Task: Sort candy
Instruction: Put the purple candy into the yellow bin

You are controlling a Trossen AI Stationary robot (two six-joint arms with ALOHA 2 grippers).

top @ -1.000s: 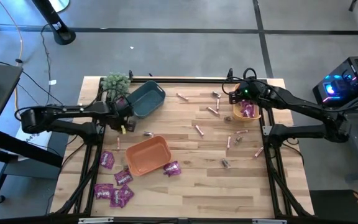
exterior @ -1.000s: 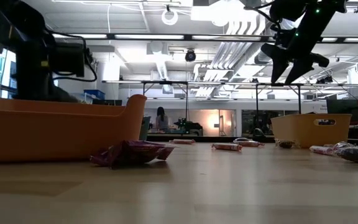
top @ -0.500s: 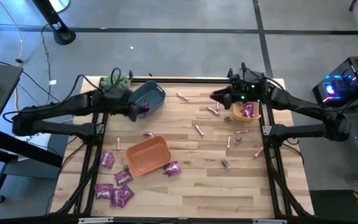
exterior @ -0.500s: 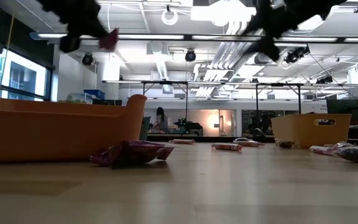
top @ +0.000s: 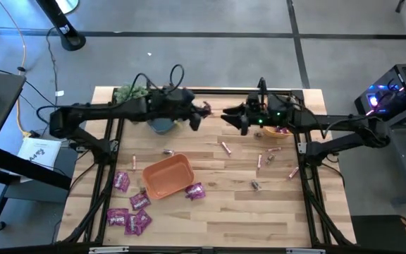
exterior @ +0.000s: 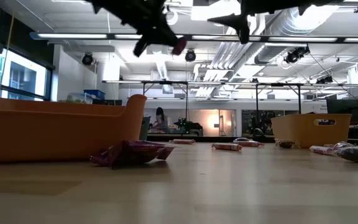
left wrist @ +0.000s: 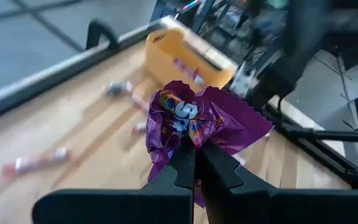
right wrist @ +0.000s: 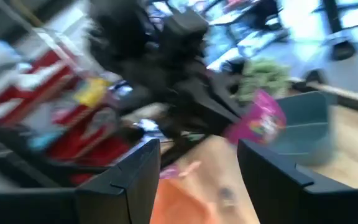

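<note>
My left gripper point(top: 200, 114) is high over the table's far middle, shut on a shiny magenta-purple candy packet point(left wrist: 194, 121). The packet also shows in the low view point(exterior: 179, 45) and in the right wrist view point(right wrist: 260, 121). My right gripper point(top: 228, 114) faces it from the right, a short gap away, open and holding nothing point(right wrist: 197, 165). More magenta packets point(top: 129, 212) lie at the table's near left, and one point(top: 194, 190) lies beside the orange bin point(top: 168, 175). Pink stick candies point(top: 225, 147) and small dark pieces point(top: 255, 185) lie scattered on the right half. My left gripper pinches the crumpled packet between its two fingers point(left wrist: 188, 163) at the packet's lower middle point(left wrist: 190, 138). The fingers come from the table's left, slanting slightly down. The packet sticks out past the fingertips, spread wide, lifted clear of the table.
The teal bin point(top: 162, 125) lies under my left arm at the far left, next to a green plant ball point(top: 127, 92). The yellow bin point(top: 282, 130), with candy inside, sits under my right arm at the far right. Black frame rails run along the table's edges.
My left gripper has risen from the table's left part with the magenta packet and carried it toward the right, past the teal bin, tipping up from pointing down to nearly level. My right gripper has left the yellow bin, moved left and tipped to level, staying open.
</note>
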